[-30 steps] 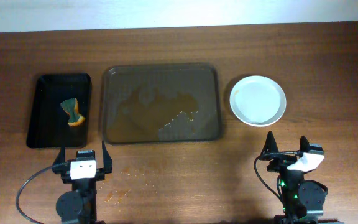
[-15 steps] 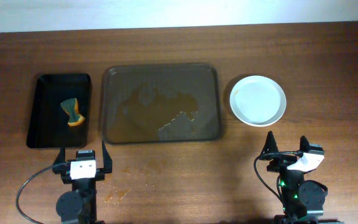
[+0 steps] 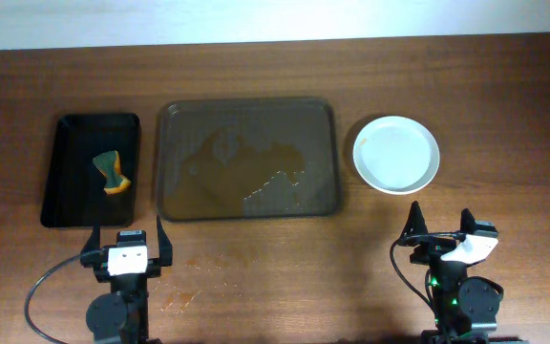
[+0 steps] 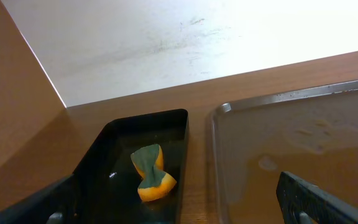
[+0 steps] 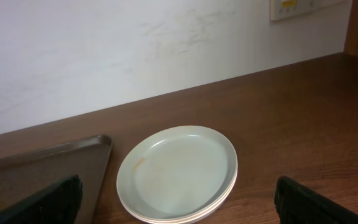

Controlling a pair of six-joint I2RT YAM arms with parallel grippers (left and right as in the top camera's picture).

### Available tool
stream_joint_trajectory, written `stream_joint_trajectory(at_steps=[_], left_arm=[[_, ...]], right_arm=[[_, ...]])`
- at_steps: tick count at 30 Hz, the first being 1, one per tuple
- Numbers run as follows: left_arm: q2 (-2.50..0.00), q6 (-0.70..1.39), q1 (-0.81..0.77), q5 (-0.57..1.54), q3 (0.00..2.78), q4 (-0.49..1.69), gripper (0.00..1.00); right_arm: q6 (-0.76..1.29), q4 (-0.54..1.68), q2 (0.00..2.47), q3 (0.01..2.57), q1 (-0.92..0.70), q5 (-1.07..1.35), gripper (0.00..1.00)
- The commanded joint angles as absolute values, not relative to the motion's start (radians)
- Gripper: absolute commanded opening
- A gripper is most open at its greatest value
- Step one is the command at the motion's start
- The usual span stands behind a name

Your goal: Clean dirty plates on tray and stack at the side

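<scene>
The plates point(image 3: 396, 154) sit off the tray, on the bare wooden surface point(image 3: 504, 105) just at 3 o'clock of it. From overhead they read as a single white disc. The right wrist view, looking low across them, shows layered rims at the near edge, so they are a stack, though how many I cannot count for certain. It also shows a faint orange fleck near the 9 o'clock rim of the top plate. The tray point(image 3: 246, 119) lies mid-surface carrying no plate. Overhead a thin brownish wet film point(image 3: 256, 174) spreads over its middle and toward its 7 o'clock corner; the left wrist view catches the same film only as a glossy patch. At 9 o'clock of the tray, close but apart, is a smaller black tray point(image 3: 73, 186) holding an orange-and-green sponge point(image 3: 112, 171), which the left wrist view shows pinched at the waist. Only the overhead view shows orange-brown smears point(image 3: 181, 299) on the surface at 6 o'clock of the tray, beside the left arm. The left pincer point(image 3: 126, 232) and right pincer point(image 3: 439, 222) both sit along the 6 o'clock edge, fingers spread wide, gripping nothing. A wall switch plate point(image 5: 297, 7) appears only in the right wrist view.
</scene>
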State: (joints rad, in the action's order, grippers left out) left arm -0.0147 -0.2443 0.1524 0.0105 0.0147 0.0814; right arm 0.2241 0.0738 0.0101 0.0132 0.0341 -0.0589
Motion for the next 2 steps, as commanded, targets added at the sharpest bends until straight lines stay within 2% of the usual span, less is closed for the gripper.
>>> stream_joint_trajectory(at_steps=[1,2], left_arm=[[-0.006,-0.263,0.149,0.004,0.009,0.084,0.99],[-0.006,-0.263,0.149,0.004,0.009,0.084,0.99]], right_arm=[[0.213,0.079,0.003,0.006,0.039,-0.057,0.98],[0.213,0.079,0.003,0.006,0.039,-0.057,0.98]])
